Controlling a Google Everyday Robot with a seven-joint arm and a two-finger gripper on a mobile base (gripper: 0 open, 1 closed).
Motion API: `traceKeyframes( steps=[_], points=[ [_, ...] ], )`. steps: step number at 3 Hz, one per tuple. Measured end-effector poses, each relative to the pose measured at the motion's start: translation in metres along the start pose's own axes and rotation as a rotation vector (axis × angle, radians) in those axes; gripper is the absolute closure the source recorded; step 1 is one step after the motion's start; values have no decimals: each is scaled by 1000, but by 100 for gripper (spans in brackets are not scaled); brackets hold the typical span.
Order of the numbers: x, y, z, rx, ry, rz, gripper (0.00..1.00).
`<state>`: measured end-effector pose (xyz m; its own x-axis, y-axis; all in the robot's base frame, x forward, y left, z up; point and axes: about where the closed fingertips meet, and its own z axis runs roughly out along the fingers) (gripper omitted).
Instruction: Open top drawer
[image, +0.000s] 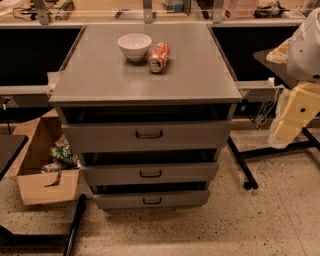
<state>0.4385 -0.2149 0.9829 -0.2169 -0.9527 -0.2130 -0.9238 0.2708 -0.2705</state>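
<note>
Two smaller drawers (110, 175) sit below the top drawer (100, 136), the widest one, just under the bench (90, 80) surface, dark gap above its front (handle centred). Gripper (294, 119) at far right edge, well apart from it; its jaws are open.

I'm looking at a lab or workshop space here, not a home. There's a speckled hard floor (280, 220), and a grey metal drawer cabinet (150, 135) stands out in the open with a plain grey worktop (100, 75). Along the back runs a long bench (250, 22) cluttered with gear I can't make out, with metal posts rising off it. To the right I see black steel table legs (240, 162) and cables (261, 114) dangling off a rail. A torn cardboard box (42, 187) holding wrappers (62, 154) sits on the floor at left. My tool (292, 117) hangs at the right edge, beside the cabinet.
</note>
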Motion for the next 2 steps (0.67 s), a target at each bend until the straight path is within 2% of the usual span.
traceKeyframes(
  steps=[1, 2],
  points=[
    [0, 0, 0, 0, 0, 0, 0],
    [-21, 7, 21, -22, -25, -72, 0]
  ],
)
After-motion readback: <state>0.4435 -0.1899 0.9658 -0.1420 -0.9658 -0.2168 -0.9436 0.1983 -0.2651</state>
